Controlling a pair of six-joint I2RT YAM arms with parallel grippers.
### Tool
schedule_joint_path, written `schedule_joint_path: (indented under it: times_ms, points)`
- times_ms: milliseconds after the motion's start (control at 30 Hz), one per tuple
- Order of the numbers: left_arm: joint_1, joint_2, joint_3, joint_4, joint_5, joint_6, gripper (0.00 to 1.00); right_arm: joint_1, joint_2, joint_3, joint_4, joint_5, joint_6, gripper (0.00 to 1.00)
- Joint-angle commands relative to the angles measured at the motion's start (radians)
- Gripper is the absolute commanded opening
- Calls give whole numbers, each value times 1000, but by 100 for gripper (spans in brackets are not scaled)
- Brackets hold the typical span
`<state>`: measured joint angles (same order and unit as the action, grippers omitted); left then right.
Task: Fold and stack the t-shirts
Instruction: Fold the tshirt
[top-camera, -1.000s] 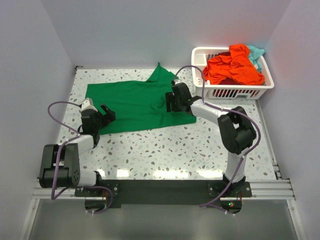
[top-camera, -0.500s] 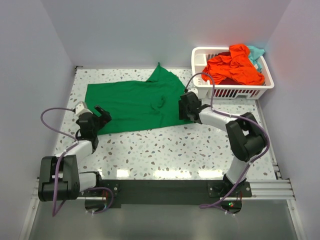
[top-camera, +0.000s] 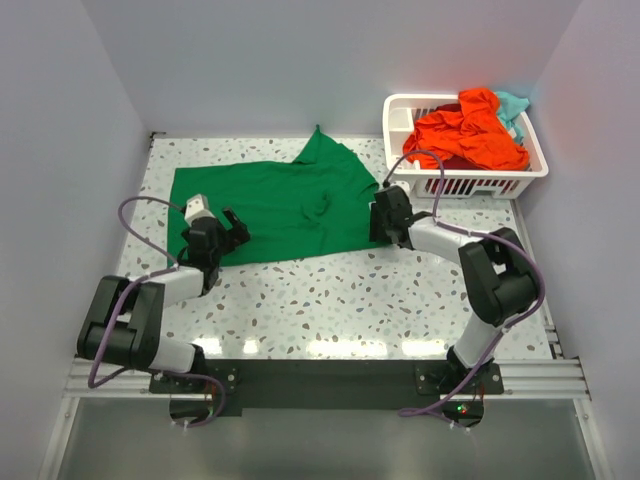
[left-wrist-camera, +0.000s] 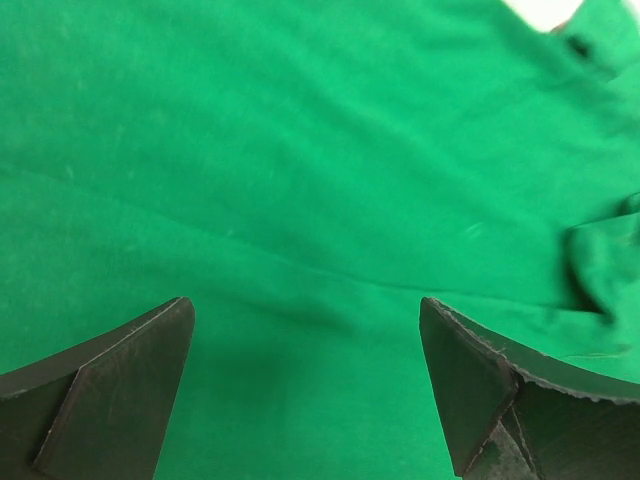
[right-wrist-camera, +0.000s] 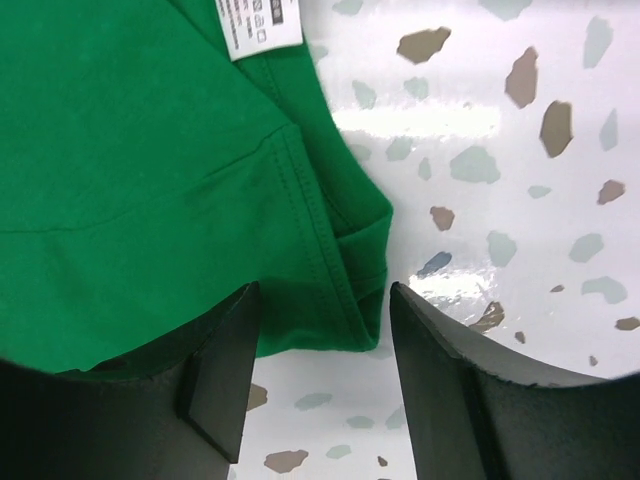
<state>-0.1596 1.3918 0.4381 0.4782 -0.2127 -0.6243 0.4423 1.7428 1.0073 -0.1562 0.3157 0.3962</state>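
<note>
A bright green t-shirt (top-camera: 280, 205) lies spread on the speckled table. Its cloth fills the left wrist view (left-wrist-camera: 300, 180). Its hemmed corner with a white label (right-wrist-camera: 255, 25) shows in the right wrist view (right-wrist-camera: 150, 180). My left gripper (top-camera: 232, 228) is open and empty, low over the shirt's near left part (left-wrist-camera: 305, 330). My right gripper (top-camera: 375, 222) is open and empty at the shirt's near right corner, its jaws either side of the folded hem (right-wrist-camera: 320, 300). Orange-red (top-camera: 465, 135) and teal (top-camera: 512, 104) shirts lie heaped in the basket.
A white slotted plastic basket (top-camera: 470, 185) stands at the back right corner. Grey walls close in the table on three sides. Bare speckled tabletop (top-camera: 340, 300) lies between the shirt and the arm bases.
My right gripper has moved right, off the shirt's middle to its near right corner. My left gripper has moved right, onto the shirt's near left part.
</note>
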Motion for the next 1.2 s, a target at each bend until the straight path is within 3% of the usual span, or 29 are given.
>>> schedule_joint_path:
  times_ms: [0, 200, 300, 400, 700, 767, 867, 900, 1000, 1167]
  points:
    - [-4, 64, 47, 76, -1, 12, 100, 3, -5, -24, 32, -47, 38, 57]
    - [-3, 102, 39, 53, -45, -43, 100, 4, -60, -99, 4, -41, 66, 37]
    - [-3, 73, 11, 28, -97, -81, 100, 9, -95, -130, -25, -33, 84, 21]
    - [-3, 24, -36, 25, -126, -124, 100, 12, -123, -165, -46, -36, 96, 11]
    - [-3, -138, -186, 33, -126, -207, 100, 68, -241, -260, -134, -21, 147, 8]
    - [-4, -195, -202, 8, -131, -207, 100, 90, -279, -272, -155, 6, 155, 10]
    - [-3, -270, -202, -24, -140, -195, 100, 117, -343, -265, -209, 72, 158, 25]
    - [-4, -286, -196, -30, -148, -187, 100, 125, -359, -254, -245, 95, 159, 38]
    - [-6, -304, -124, -58, -163, -129, 100, 153, -404, -193, -296, 170, 136, 63]
    - [-8, -216, 17, -23, -91, 4, 100, 171, -411, -107, -170, 132, 60, 75]
